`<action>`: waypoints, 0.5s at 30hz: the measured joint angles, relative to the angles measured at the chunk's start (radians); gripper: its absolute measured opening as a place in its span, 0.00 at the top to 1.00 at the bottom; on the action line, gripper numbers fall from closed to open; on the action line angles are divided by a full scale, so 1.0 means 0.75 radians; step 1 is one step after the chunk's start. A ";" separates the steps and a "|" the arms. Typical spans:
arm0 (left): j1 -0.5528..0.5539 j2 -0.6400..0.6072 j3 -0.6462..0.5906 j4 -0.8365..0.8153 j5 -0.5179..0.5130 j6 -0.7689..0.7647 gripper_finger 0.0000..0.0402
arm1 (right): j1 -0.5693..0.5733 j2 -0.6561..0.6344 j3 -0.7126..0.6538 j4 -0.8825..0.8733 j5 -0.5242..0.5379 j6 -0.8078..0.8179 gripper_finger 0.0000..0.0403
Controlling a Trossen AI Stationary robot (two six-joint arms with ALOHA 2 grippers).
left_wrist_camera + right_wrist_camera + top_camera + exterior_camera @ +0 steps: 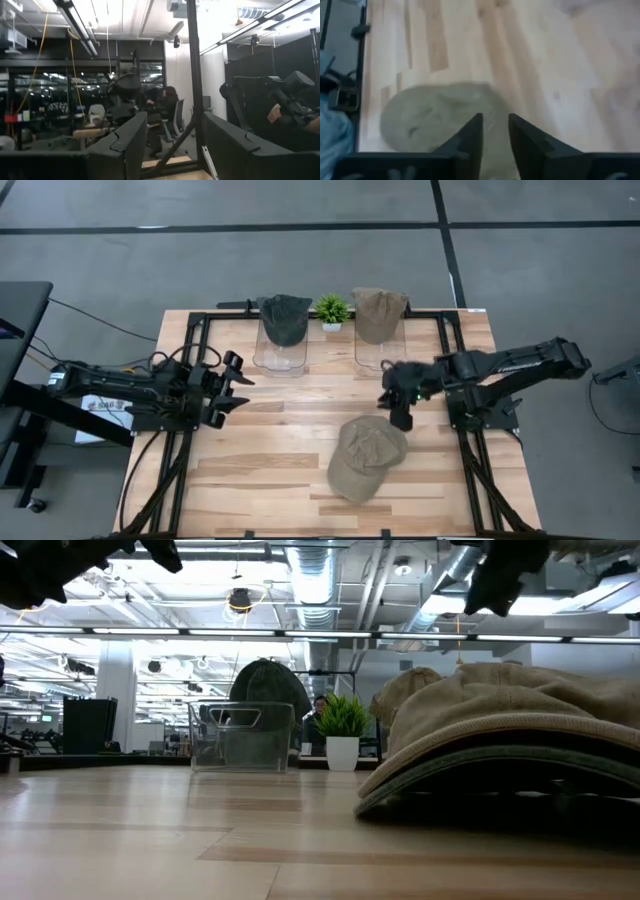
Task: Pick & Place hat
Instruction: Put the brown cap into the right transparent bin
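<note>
A tan cap lies on the wooden table, right of centre toward the near edge, resting on its brim and crown. My right gripper hangs in the air just beyond the cap's far side, tilted down toward it. Its fingers stand a small gap apart with nothing between them, and the cap shows below them. My left gripper waits over the table's left part, part open and pointing toward the right.
Two clear stands sit at the far edge, one bearing a dark green cap, the other a tan cap. A small potted plant stands between them. Black frame rails run along the table's sides. Bare wood lies between the arms.
</note>
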 joint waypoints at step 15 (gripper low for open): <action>-0.006 0.148 0.018 0.002 0.020 -0.114 0.53 | 0.362 0.250 0.000 0.004 0.323 0.360 0.56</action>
